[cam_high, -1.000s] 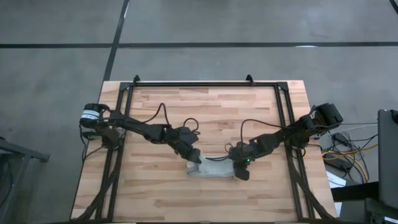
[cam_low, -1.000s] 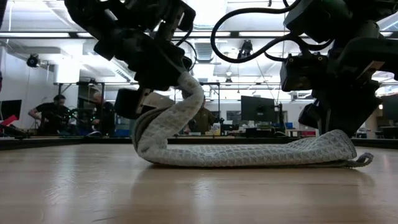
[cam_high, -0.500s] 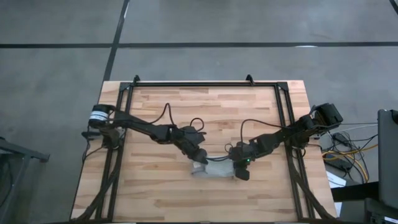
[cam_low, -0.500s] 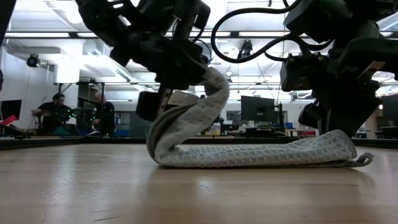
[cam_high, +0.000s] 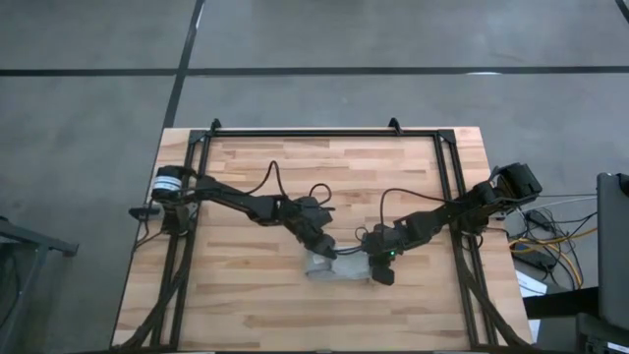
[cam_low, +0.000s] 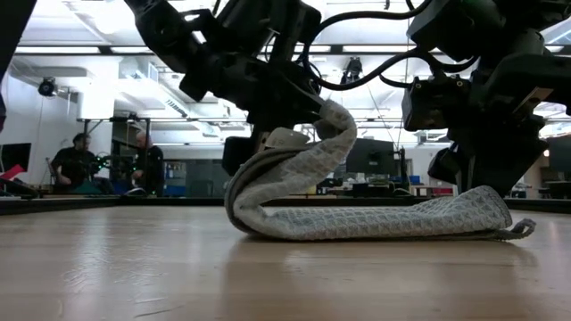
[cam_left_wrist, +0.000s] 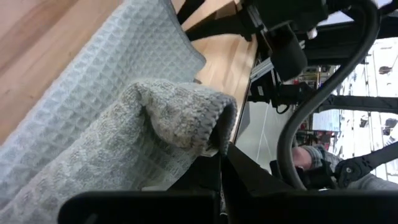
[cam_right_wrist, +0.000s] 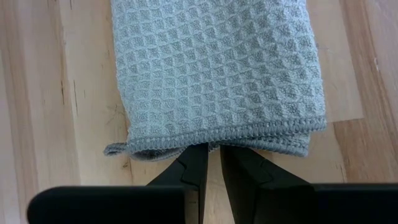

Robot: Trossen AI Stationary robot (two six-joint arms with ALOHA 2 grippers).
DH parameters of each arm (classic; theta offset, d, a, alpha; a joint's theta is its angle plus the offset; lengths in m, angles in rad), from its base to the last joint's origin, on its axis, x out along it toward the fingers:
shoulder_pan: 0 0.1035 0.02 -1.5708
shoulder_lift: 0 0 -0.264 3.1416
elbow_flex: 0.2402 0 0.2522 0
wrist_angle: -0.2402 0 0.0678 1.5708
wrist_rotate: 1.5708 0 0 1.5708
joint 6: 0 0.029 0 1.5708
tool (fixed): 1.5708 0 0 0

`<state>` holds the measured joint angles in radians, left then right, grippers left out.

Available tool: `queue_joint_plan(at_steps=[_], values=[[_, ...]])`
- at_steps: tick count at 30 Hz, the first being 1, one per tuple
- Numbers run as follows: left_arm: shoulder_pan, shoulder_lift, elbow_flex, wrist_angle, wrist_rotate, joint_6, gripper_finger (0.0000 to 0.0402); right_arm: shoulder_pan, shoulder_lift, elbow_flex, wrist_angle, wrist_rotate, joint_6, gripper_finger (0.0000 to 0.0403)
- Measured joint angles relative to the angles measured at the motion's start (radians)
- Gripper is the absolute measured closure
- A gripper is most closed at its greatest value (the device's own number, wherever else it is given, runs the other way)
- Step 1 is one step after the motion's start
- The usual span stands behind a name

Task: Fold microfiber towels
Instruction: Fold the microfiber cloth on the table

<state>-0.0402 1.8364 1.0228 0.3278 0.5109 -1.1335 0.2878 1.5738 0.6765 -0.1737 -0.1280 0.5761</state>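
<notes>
Two dark matte jointed arms, black looping cables along links; left claw, right claw blocky black; green light near right wrist.

The towel is pale grey-green with a waffle pattern, the table is light striped wood.

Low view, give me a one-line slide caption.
Left gripper lifts one end of the grey towel over itself while the right gripper pins the other end to the table.
</notes>
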Motion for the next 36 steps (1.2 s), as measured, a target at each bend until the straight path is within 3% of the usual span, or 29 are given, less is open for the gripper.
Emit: queue_joint_plan(at_steps=[28,36], values=[[0.014,0.001,0.002,0.028,-0.006,0.034,0.0401,0.000,0.000,0.003,0.050,0.000,0.001,0.0360],[0.014,0.000,0.002,0.058,-0.005,0.060,0.0401,0.001,-0.014,0.003,0.048,0.080,0.047,0.0360]])
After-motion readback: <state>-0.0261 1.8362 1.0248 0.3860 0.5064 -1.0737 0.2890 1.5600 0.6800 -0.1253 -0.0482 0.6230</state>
